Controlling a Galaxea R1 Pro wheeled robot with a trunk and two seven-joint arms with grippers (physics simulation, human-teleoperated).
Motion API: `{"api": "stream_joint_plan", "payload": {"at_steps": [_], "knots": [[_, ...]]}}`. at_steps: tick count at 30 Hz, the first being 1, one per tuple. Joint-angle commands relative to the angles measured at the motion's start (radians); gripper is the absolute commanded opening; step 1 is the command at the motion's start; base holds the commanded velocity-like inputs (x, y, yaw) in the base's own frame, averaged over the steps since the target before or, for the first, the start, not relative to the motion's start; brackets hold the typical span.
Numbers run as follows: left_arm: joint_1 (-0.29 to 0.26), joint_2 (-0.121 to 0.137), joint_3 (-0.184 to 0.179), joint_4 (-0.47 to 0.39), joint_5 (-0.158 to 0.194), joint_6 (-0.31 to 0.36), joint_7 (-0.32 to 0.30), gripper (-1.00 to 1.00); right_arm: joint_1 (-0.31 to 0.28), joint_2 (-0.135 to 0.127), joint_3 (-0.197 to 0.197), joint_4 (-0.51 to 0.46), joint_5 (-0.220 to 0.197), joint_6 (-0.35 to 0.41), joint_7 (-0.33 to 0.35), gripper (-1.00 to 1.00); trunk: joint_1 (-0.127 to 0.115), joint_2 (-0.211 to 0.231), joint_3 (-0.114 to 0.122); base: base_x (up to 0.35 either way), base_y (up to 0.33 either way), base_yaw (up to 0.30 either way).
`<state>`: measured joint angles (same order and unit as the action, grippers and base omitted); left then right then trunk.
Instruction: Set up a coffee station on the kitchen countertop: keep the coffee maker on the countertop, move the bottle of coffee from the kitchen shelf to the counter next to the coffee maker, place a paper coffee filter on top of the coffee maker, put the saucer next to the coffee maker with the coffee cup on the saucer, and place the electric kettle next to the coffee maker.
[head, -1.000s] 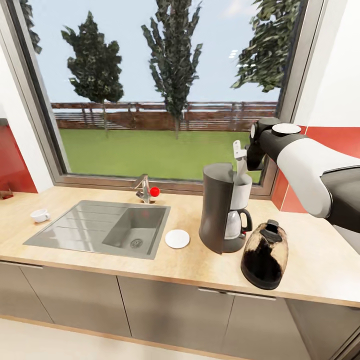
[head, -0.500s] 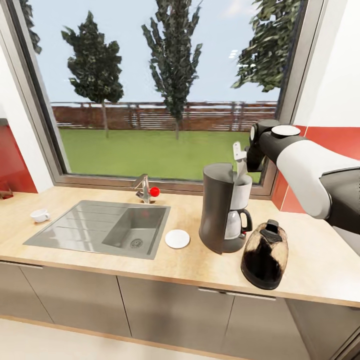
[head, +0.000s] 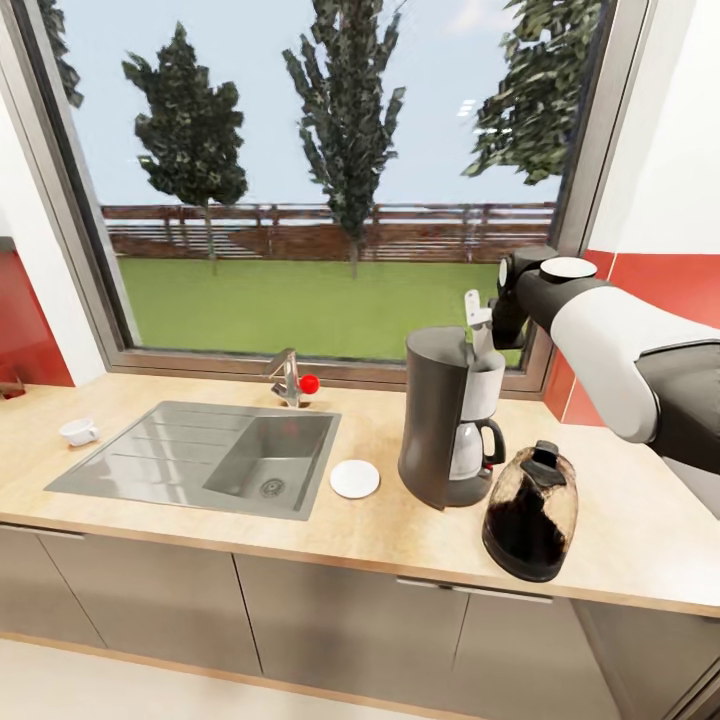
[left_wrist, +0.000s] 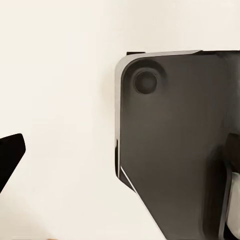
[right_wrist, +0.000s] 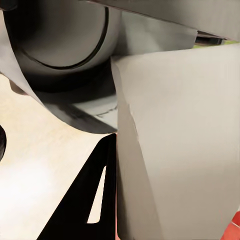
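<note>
Right gripper (head: 481, 322) pinching white paper coffee filter (head: 485, 383) directly above tall grey coffee maker (head: 445, 418), filter touching its top.

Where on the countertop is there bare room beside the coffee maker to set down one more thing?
Bare wood lies between the saucer and the coffee maker, and along the front edge before both. More lies right of the electric kettle. It is crowded where the kettle sits close by the coffee maker, under the right gripper.

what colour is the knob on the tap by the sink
Red; the knob on the tap shows best in the head view.
</note>
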<state>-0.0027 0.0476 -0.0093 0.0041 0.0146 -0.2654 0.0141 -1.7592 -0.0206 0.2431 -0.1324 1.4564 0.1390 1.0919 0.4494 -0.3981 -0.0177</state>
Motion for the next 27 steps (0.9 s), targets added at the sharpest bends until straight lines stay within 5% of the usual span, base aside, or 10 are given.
{"api": "stream_joint_plan", "payload": {"at_steps": [1,27], "knots": [[0.000,0.000,-0.001,0.000,0.001,-0.004,0.001,1.00,0.001,-0.001,0.007,-0.001,-0.011,0.013,0.004,-1.00,0.001,-0.002,-0.002,0.011,0.000,0.000],[0.000,0.000,-0.002,0.000,0.001,-0.003,0.001,1.00,0.020,-0.009,0.007,-0.006,-0.008,0.013,0.002,-1.00,0.001,-0.002,-0.002,0.006,-0.005,0.000]]}}
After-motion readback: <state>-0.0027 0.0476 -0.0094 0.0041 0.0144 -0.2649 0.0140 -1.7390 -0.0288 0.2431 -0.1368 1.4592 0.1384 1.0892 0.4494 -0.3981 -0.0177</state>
